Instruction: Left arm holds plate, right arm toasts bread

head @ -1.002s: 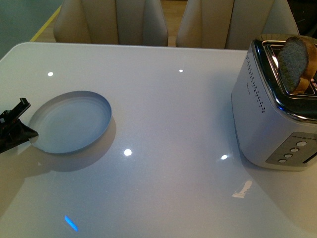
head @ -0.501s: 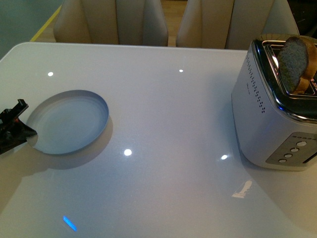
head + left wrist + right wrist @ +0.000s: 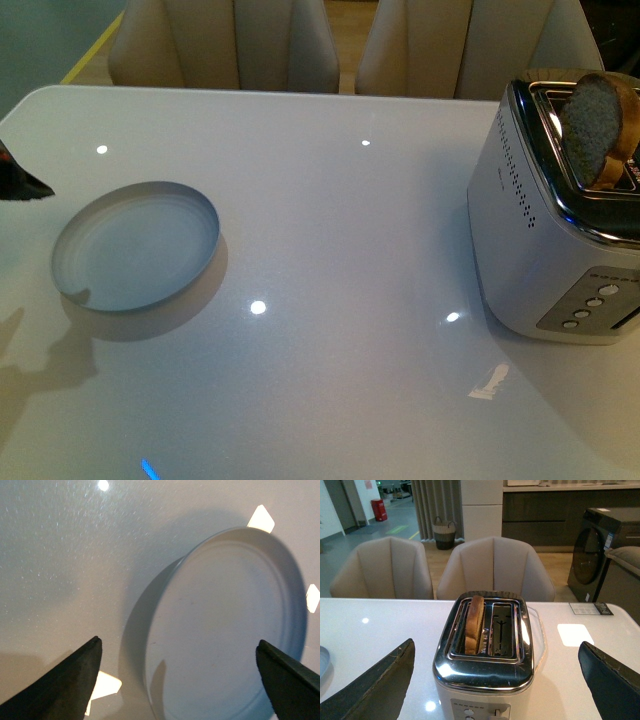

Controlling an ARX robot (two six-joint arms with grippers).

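Note:
The pale blue-grey plate (image 3: 135,247) lies flat on the white table at the left. Only a black tip of my left gripper (image 3: 15,180) shows at the left edge, raised and apart from the plate. In the left wrist view the left gripper (image 3: 177,645) is open and empty above the plate (image 3: 225,625). The bread (image 3: 595,125) stands upright in one slot of the silver toaster (image 3: 540,230) at the right, its top sticking out. In the right wrist view the right gripper (image 3: 496,645) is open and empty, facing the toaster (image 3: 487,650) and the bread (image 3: 475,625).
The toaster's second slot (image 3: 501,627) is empty. Beige chairs (image 3: 230,40) stand behind the table's far edge. The table (image 3: 340,230) is bare between plate and toaster. The plate's rim (image 3: 322,662) shows at the edge of the right wrist view.
My left gripper has let go of the plate's near-left rim and moved up and away to the left. The plate slid slightly left and now lies free.

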